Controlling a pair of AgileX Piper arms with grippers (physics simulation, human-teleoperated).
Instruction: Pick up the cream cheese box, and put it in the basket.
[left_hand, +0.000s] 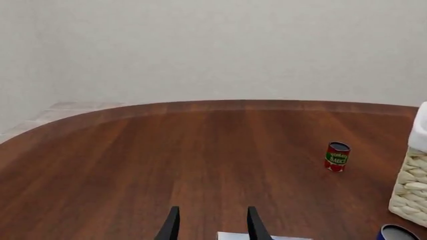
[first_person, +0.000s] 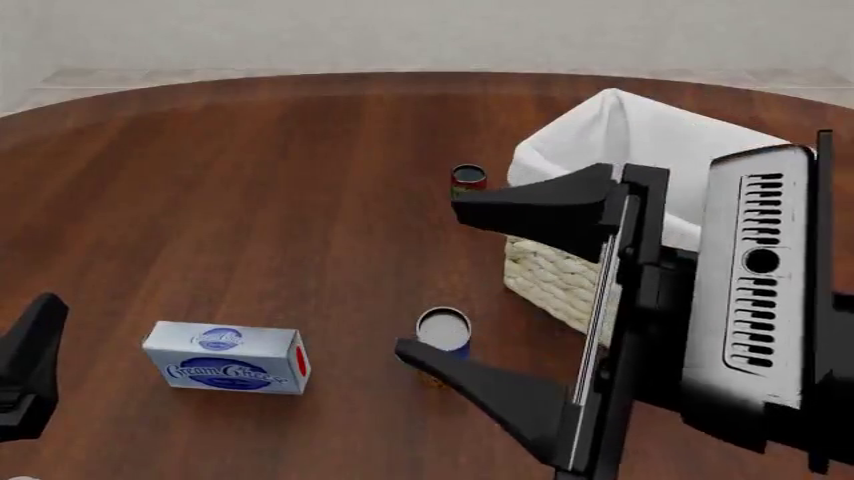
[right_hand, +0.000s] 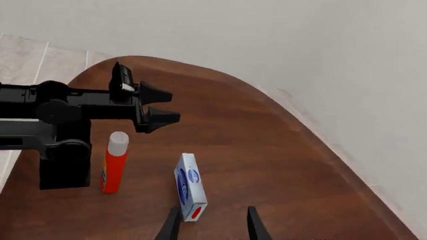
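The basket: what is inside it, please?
Only the white cloth liner shows in the basket. It rises over the rim and the right pincer stands in front, so the inside is covered; nothing in it can be seen.

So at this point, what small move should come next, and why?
Probably bring the left end effector down over the cream cheese box. In the front view the box lies flat on the table, ungripped, on the left arm's side. In the right wrist view the left end effector is open and above the table. The right end effector is also open and empty, up beside the basket.
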